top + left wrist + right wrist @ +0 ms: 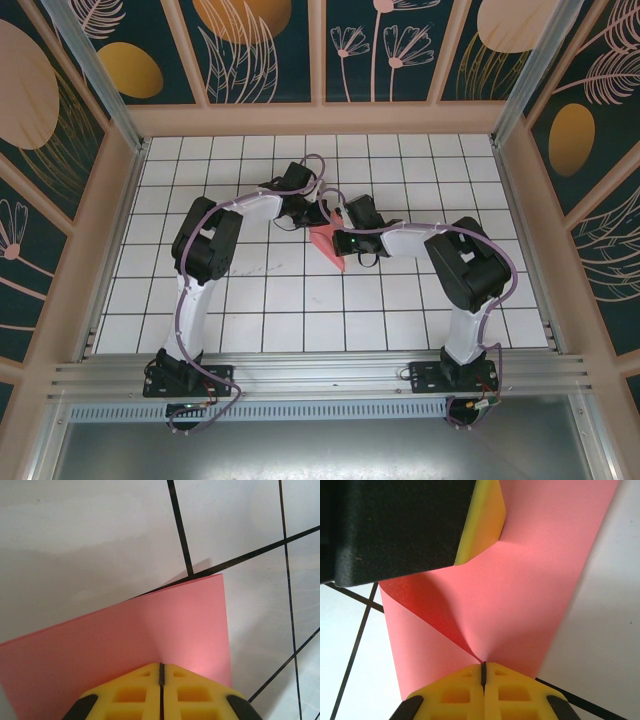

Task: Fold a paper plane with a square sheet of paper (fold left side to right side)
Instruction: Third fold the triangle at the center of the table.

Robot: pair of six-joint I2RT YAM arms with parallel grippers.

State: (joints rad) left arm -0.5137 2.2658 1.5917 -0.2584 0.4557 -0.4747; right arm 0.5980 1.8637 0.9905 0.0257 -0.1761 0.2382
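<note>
The sheet (pixel 328 248) is at the middle of the surface (pixel 250 290), between the two arms' wrists, and it appears partly raised off the tiles. The left claw (pixel 161 669) is fully closed, its yellow fingers meeting on the paper well inside its edges. In the left wrist view the sheet slants up ahead of the claw, with one free corner just beside a grid-line crossing and casting a shadow. The right claw (pixel 483 667) is also fully closed on the paper and pinches an edge. In the right wrist view, a left-claw finger (pixel 487 520) presses into the sheet further along. Between the two grips the paper bows, and the free edge of a folded-over flap runs out from the right claw's tips, with shadow beneath it. No sharp crease is visible there. Handling judgement: the sheet is thin, very light and limp. It will sag wherever it is unsupported, take a permanent crease from any hard pinch, and may tear if the two claws pull against each other. Released on the smooth tiles, it is likely to slide. Hold it close to an edge or corner, with only a shallow bite. Keep some slack between the grips. Carry the left side over to the right with the edges aligned before pressing the fold flat.
</note>
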